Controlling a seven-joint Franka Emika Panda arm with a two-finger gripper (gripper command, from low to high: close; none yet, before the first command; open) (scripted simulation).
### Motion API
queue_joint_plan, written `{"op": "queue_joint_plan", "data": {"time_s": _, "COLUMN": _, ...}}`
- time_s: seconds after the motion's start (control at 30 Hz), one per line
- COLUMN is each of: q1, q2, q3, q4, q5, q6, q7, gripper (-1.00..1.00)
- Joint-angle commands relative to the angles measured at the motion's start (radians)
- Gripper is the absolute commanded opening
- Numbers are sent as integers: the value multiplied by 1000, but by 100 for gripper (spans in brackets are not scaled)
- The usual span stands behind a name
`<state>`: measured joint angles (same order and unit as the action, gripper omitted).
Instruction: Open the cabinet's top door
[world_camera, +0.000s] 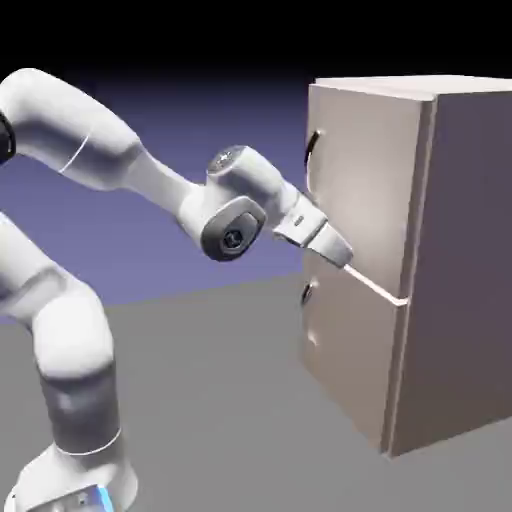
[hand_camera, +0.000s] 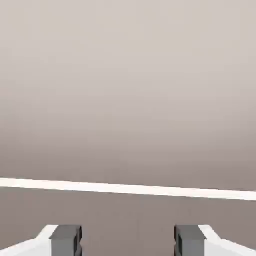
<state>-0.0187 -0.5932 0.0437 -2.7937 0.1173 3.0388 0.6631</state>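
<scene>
Facing top door (world_camera: 370, 190) near its lower edge: gripper (hand_camera: 128, 241), fingers spread, nothing between; presumably kept wide to take the door's handle (world_camera: 313, 148), higher up.

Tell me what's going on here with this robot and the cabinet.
A white robot arm is reaching toward a tall beige cabinet, apparently to open its large upper flat door, which is shut. Its two-finger gripper is open with nothing between the fingertips, pointed near the pale seam between the doors. The dark curved upper handle isn't in its grip.
</scene>
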Motion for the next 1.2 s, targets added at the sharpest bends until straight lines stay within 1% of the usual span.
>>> {"op": "queue_joint_plan", "data": {"time_s": 0.0, "q1": -11, "q2": -9, "q3": 16, "q4": 6, "q5": 44, "q6": 1, "q7": -29, "gripper": 0}}
{"op": "queue_joint_plan", "data": {"time_s": 1.17, "q1": -409, "q2": -309, "q3": 584, "q4": 217, "q5": 1566, "q6": 24, "q7": -1040, "gripper": 0}}
